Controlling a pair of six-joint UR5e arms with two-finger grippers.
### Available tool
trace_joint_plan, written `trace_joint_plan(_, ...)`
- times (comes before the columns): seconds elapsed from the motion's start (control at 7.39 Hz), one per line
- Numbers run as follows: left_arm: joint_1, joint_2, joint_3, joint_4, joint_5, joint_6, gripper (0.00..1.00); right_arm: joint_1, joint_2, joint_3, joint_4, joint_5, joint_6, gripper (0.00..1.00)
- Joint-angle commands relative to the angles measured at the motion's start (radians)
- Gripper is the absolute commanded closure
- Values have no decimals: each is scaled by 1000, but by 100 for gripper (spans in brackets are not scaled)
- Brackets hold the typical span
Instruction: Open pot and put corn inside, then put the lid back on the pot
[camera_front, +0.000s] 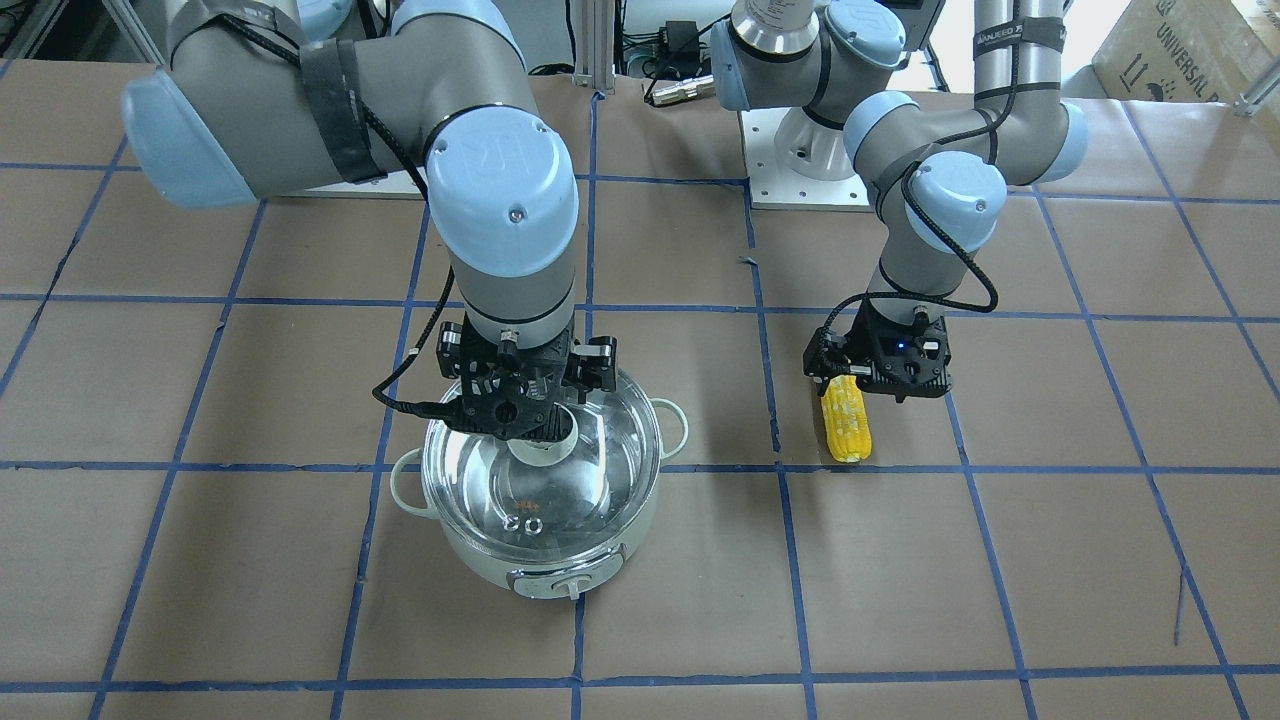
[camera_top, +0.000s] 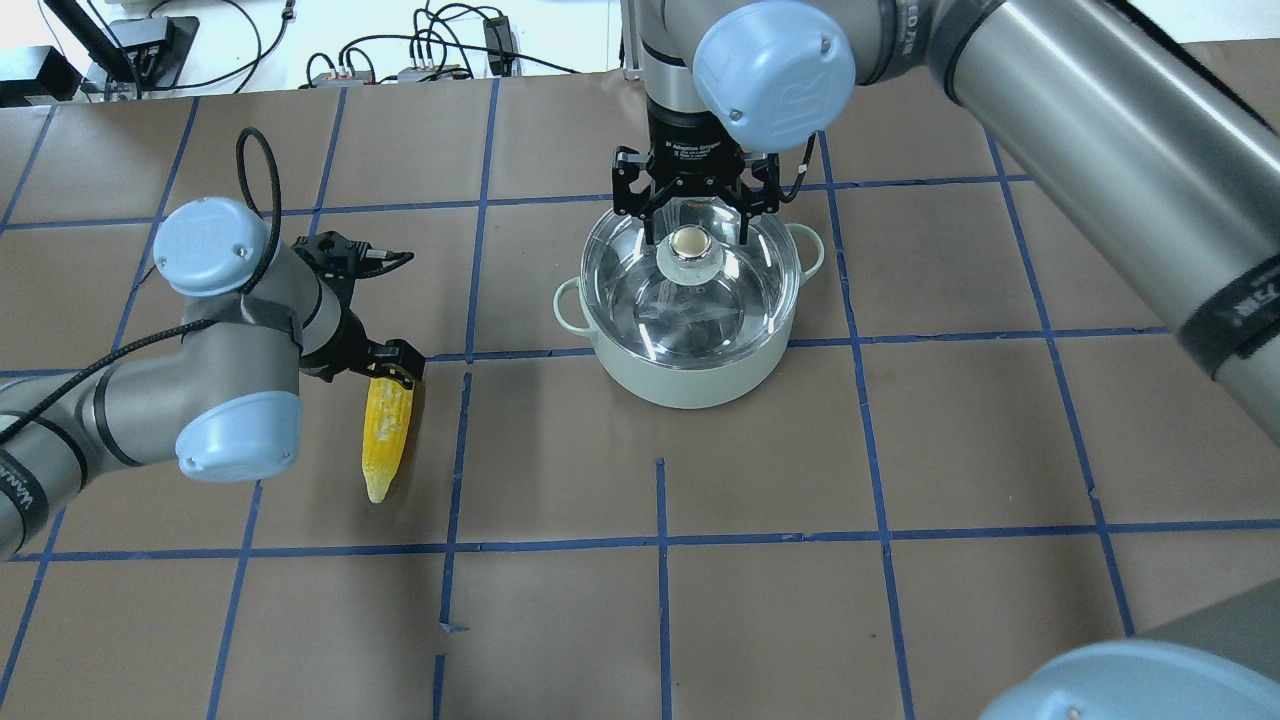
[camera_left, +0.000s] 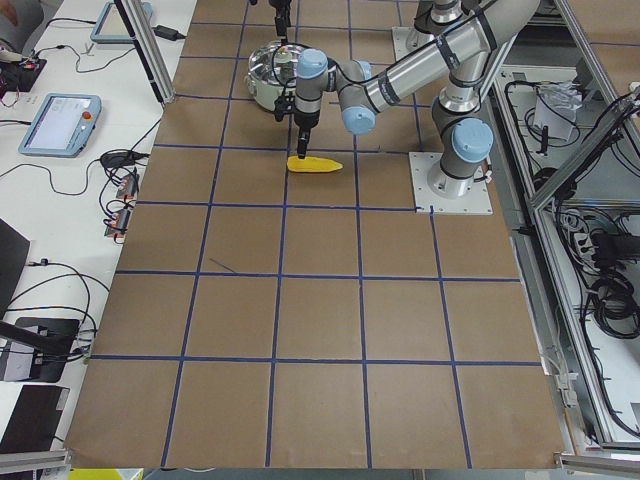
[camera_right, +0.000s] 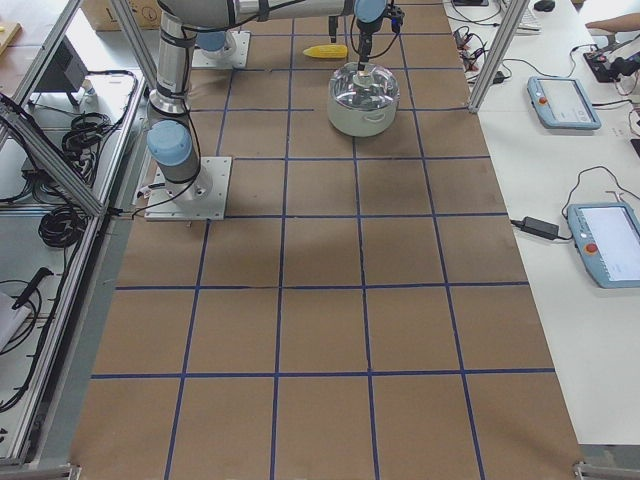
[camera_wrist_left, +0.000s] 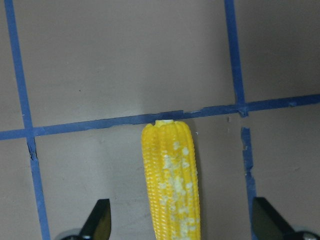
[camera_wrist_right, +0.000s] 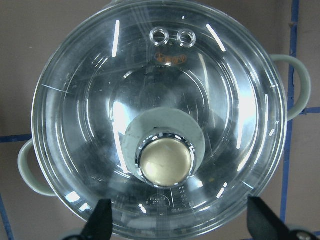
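The pale mint pot (camera_top: 690, 375) stands on the table with the clear glass lid (camera_top: 640, 290) on it; its control knob (camera_front: 560, 585) faces the front-facing camera. My right gripper (camera_top: 695, 225) is open straight above the lid, its fingers on either side of the beige lid knob (camera_wrist_right: 166, 160) and not touching it. The yellow corn (camera_top: 385, 430) lies flat on the table to the pot's left. My left gripper (camera_wrist_left: 181, 207) is open low over the corn's thick end, one finger (camera_wrist_left: 101, 212) on each side, not gripping it.
Blue tape lines grid the brown table. The right arm's long links (camera_top: 1100, 130) reach over the table's right half. The white base plate (camera_front: 800, 170) sits at the robot's side. Tablets (camera_right: 565, 100) lie on the side bench.
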Motion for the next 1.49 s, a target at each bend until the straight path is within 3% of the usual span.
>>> trace_joint_plan(0.0,6,-42,-73,147,-2,74,0,5,25,11,-68,1,19,19)
trace_joint_plan(0.54,7,-84,-75,215,-8,54,1,5,50,19,-74,-4,3,20)
trace_joint_plan(0.81,48,-87,-75,215,-27,53,2,-2,53,22,-97,5,-4,81)
trace_joint_plan(0.95,58,-84,-77,215,-57,51,5,-11,57,14,-95,8,-4,93)
trace_joint_plan(1.22,52,-72,-77,215,-56,21,11,-13,47,-48,-77,5,-4,93)
trace_joint_plan(1.35,49,-69,-78,214,-54,17,13,-16,39,-112,8,5,-5,93)
